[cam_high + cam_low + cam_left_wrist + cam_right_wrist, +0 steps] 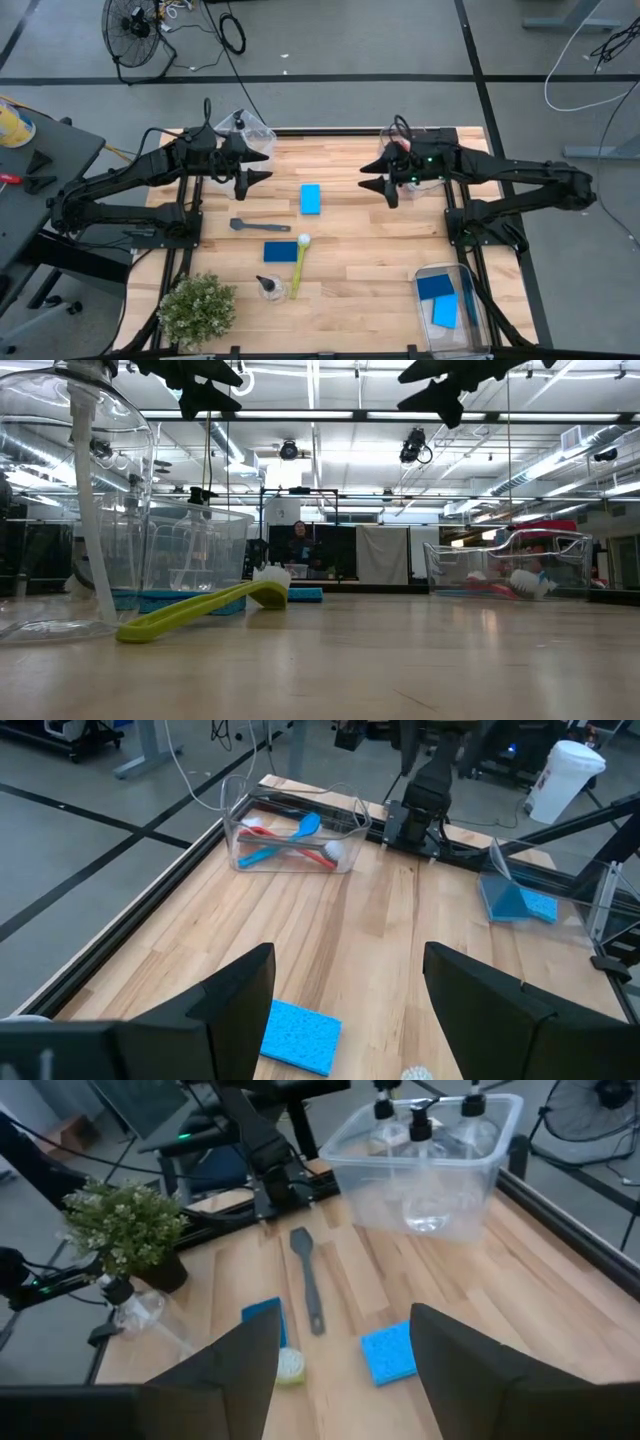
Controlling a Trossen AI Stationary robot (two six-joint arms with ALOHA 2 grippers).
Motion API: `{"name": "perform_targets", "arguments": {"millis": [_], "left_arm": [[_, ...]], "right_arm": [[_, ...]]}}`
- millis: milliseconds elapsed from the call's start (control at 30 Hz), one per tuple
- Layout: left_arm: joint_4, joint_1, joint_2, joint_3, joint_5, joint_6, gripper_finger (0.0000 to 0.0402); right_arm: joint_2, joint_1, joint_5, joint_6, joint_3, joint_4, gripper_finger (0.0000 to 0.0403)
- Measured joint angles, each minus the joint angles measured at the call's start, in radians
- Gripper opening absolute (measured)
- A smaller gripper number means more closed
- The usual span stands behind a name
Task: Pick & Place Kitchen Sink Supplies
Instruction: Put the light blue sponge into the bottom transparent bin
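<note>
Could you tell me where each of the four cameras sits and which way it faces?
High view: above the table, looking straight down; both arms show, left gripper and right gripper open over the wood.
Low view: at table-top height, looking level past the yellow-green brush; both grippers hang in from above.
Left wrist view: looks past its own fingers at the bin of brushes.
Right wrist view: looks past its own fingers at the bin of bottles.
Shared: both wrist views see the light blue sponge.
</note>
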Motion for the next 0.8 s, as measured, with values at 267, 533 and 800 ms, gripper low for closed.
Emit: {"name": "perform_targets", "arguments": {"millis": [267,533,800], "left_arm": [[0.000,-0.001,0.000,0.000,0.033,-0.001,0.0259],[0.045,-0.009,0.047,0.000,0.028,0.057,0.0259],[0.152,-0.015,0.213,0.000,0.027,0.058,0.0259]], "right_arm": [[0.045,0.010,0.000,0.003,0.000,0.019,0.0224],[0.045,0.010,0.001,0.003,0.000,0.041,0.0224],[0.045,0.010,0.030,0.041,0.000,0.042,0.0224]]}}
